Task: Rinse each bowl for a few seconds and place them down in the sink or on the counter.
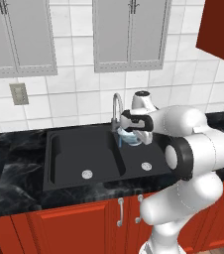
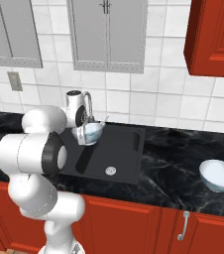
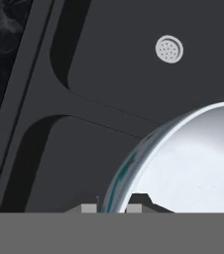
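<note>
The tool [image 3: 110,207] grips the rim of a bowl [image 2: 89,133], tilted over the sink [image 1: 74,154] beneath the faucet [image 1: 116,106].

Glossy white bowl [image 3: 193,163], matt black sink [image 3: 119,74], polished veined counter [image 2: 173,158].

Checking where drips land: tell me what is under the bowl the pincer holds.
The held bowl hangs above the black sink, by the faucet. In the hand view a basin floor and divider lie below it; the part beneath the bowl itself is covered.
</note>
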Controlling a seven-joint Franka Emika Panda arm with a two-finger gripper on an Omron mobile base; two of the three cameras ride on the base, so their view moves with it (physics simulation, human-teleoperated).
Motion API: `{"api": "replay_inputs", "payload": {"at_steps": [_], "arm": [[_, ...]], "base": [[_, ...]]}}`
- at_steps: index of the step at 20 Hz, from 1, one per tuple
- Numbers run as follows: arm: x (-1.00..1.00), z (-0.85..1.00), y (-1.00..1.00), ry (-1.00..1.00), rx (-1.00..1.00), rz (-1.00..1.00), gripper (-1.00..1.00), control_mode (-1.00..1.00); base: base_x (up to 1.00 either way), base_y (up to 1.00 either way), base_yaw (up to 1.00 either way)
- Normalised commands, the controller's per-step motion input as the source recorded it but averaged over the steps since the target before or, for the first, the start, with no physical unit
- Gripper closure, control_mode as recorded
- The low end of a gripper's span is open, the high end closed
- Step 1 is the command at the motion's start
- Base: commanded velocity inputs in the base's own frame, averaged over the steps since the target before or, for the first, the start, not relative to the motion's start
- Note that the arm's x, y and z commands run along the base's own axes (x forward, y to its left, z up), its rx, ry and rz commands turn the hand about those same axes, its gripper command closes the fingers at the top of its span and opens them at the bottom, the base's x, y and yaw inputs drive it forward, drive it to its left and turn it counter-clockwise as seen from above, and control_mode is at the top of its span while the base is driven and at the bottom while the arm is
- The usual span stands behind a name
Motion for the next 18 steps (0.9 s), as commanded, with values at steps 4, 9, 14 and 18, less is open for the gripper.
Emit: {"api": "replay_inputs", "payload": {"at_steps": [4,9,14,18], "arm": [[0.34,-0.20,0.03,0.03,0.04,0.08,1.00,-1.00],[0.20,-0.05,0.13,0.00,0.00,0.06,1.00,-1.00],[-0.03,0.02,0.17,-0.02,0.00,0.04,1.00,-1.00],[-0.15,0.03,0.13,-0.05,0.00,0.03,1.00,-1.00]], "base": [[0.00,0.00,0.00],[0.00,0.00,0.00],[0.00,0.00,0.00],[0.00,0.00,0.00]]}}
